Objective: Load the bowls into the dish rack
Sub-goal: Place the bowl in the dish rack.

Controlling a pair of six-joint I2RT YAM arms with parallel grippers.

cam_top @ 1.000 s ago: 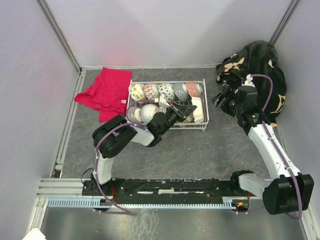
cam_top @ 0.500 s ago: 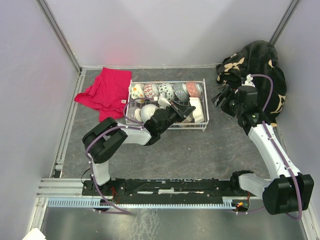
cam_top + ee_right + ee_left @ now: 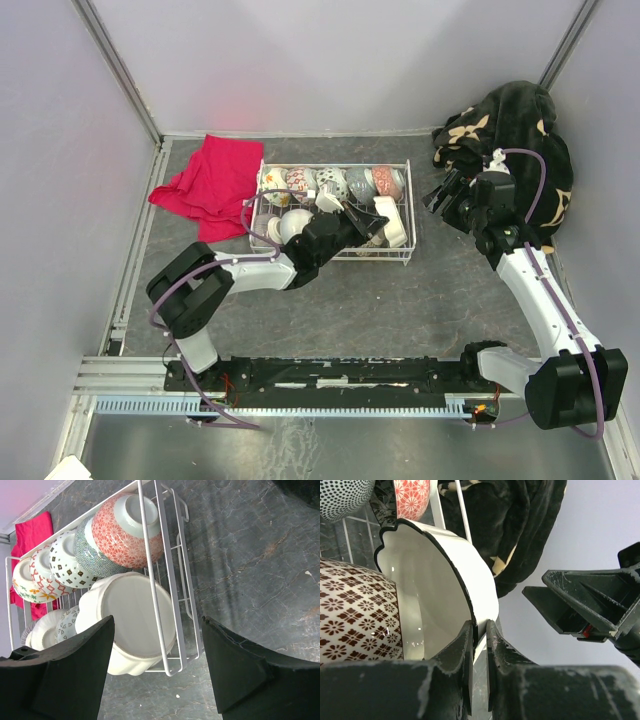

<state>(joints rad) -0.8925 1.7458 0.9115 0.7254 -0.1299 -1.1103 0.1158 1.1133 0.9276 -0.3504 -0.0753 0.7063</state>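
Five patterned bowls (image 3: 330,181) stand on edge in a row along the far side of the white wire dish rack (image 3: 335,163), which sits in the upper middle of the overhead view on the dark table. Nearer rows in the rack hold more bowls, among them a white scalloped bowl (image 3: 435,580) with a thin black rim at the rack's right end, lying against a brown flower-patterned bowl (image 3: 350,610). The left gripper (image 3: 479,645) reaches into the rack from the lower left, and its fingers are pinched on the scalloped bowl's rim, the wall caught in the narrow gap between them. The right gripper (image 3: 157,621) hangs just right of the rack, jaws spread wide with nothing between them. A red cloth (image 3: 205,185) lies left of the rack, and a dark floral blanket (image 3: 510,135) is heaped in the upper right corner.
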